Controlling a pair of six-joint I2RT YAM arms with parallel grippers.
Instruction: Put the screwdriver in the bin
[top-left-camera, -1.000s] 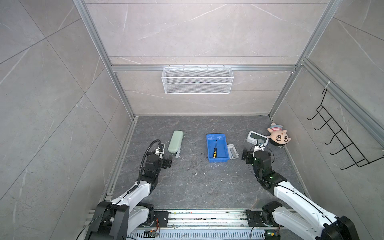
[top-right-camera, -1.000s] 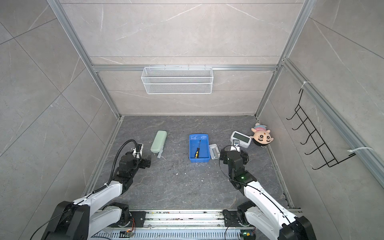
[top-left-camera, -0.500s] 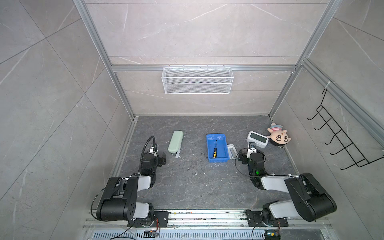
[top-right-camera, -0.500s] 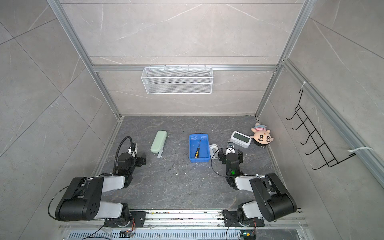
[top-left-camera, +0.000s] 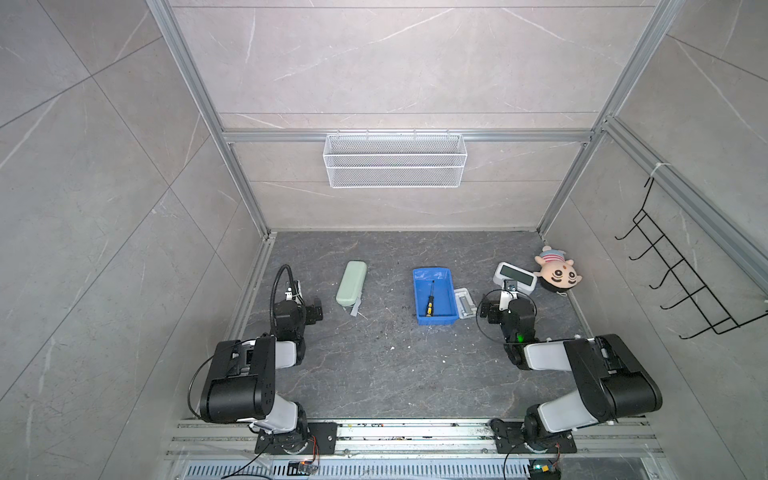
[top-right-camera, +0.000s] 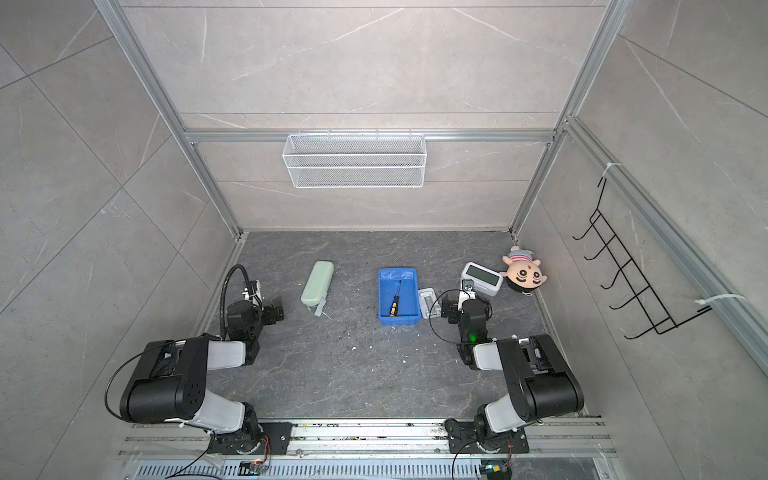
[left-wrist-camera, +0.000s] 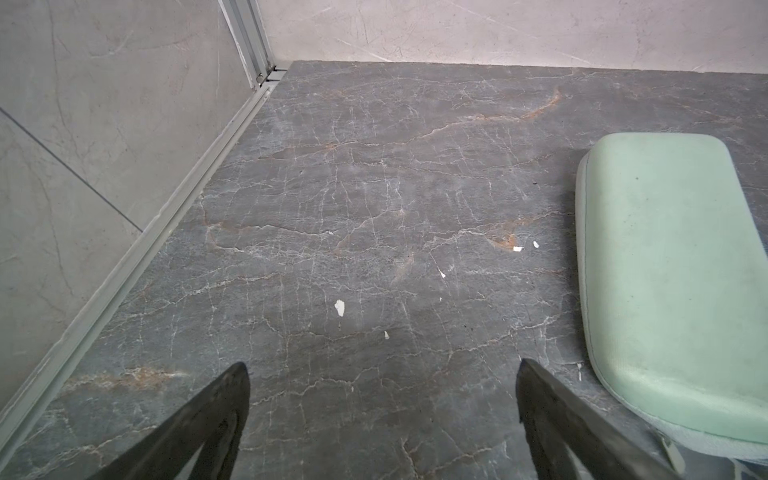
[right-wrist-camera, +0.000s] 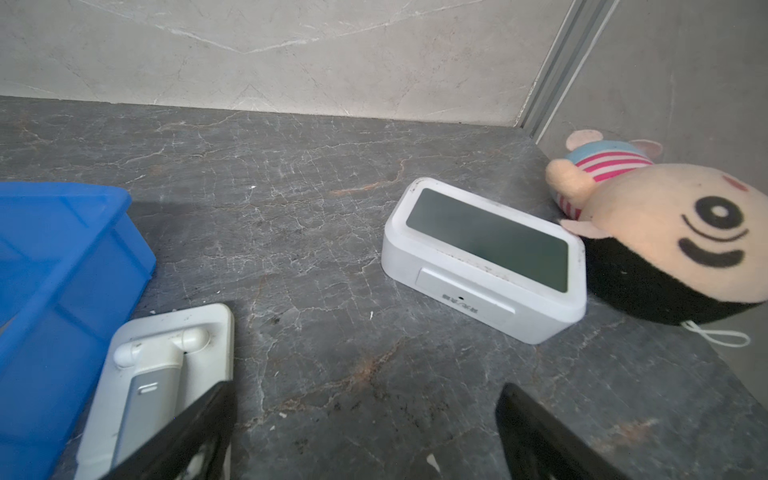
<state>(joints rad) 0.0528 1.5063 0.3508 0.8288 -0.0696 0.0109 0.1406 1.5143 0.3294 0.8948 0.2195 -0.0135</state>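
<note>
**Q:** Item one, nearest you: your own jaws?

**A:** Right gripper (right-wrist-camera: 365, 432): black fingers spread wide, nothing between them, only bare grey marble-veined floor. Left gripper (left-wrist-camera: 382, 415): likewise parted wide and empty, folded back low.

**Q:** Next out from the bin?

**A:** Just beside the bin's right wall, a small white plastic holder (right-wrist-camera: 166, 365), hard and glossy. Well to the bin's left, a mint-green case (left-wrist-camera: 665, 282), soft-edged and matte.

**Q:** The bin itself, and the task's thing?

**A:** Bin (top-left-camera: 446, 309): bright blue moulded plastic, rectangular, low walls. Screwdriver (top-left-camera: 429, 300): lying flat inside it, long axis along the bin's length, yellow-and-black handle toward me, thin dark shaft pointing away. It lies to the left of my right jaws, and that arm is the nearer. I judge the job done; no reach is called for.

**Q:** Beyond?

**A:** Right of the bin, a white clock (right-wrist-camera: 486, 257), smooth with a dark face; touching it, a plush doll (right-wrist-camera: 665, 232).
</note>
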